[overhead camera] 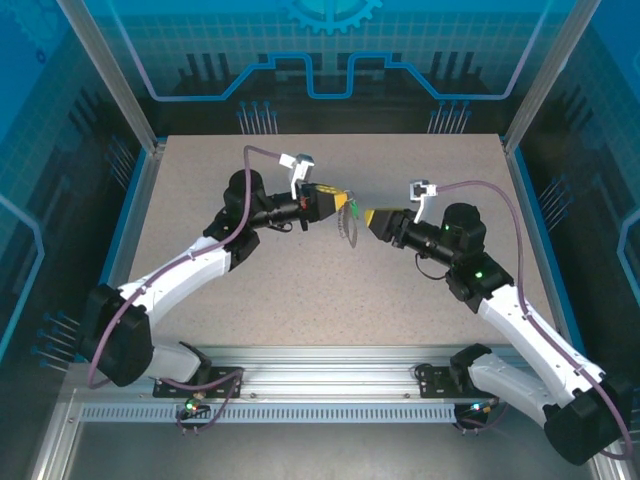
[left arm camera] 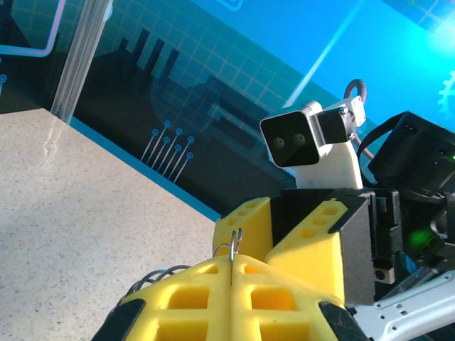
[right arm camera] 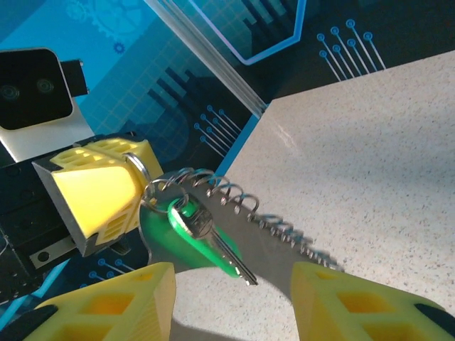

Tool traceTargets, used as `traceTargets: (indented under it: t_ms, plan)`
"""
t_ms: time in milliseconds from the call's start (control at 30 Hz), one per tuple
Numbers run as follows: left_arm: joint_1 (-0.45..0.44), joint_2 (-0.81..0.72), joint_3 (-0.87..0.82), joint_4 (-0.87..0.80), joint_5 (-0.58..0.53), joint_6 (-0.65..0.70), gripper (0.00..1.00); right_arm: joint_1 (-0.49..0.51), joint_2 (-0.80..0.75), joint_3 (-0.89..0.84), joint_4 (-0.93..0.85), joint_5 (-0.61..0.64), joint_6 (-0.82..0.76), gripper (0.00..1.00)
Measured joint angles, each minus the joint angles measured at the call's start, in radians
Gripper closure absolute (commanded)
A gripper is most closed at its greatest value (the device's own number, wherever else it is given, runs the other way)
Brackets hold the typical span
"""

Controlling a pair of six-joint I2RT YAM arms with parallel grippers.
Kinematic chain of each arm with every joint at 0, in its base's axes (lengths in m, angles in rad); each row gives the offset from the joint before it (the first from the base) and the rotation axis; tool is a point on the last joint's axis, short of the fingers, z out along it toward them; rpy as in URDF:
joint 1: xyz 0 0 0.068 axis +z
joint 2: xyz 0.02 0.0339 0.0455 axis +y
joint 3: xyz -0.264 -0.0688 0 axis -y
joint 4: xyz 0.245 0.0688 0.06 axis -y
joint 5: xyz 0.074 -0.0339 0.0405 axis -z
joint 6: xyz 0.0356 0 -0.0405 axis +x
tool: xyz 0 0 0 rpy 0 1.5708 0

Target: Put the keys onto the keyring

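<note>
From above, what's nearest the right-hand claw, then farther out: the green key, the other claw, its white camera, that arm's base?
From the right gripper:
1. green key, just to its left.
2. left gripper, right behind the key.
3. white camera, farther left and back.
4. left arm's base, near-left corner.

No writing to read here.
No words, numbers or brand names can be made out; the blue back wall (overhead camera: 450, 40) carries a gear emblem (overhead camera: 330, 10) and circuit-line drawings (right arm camera: 348, 46), neither with any lettering.
</note>
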Motion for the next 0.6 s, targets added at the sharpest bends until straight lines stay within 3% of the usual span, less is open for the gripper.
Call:
traceTargets:
  t_ms: [367, 600]
  plan:
    - [0.005, 0.02, 0.0, 0.069, 0.031, -0.069, 1.0, 0.0, 0.028, 0.008, 0.059, 0.051, 0.026, 0.48]
    - [0.01, 0.03, 0.0, 0.101, 0.035, -0.106, 1.0, 0.0, 0.064, 0.028, 0.11, 0.001, 0.027, 0.48]
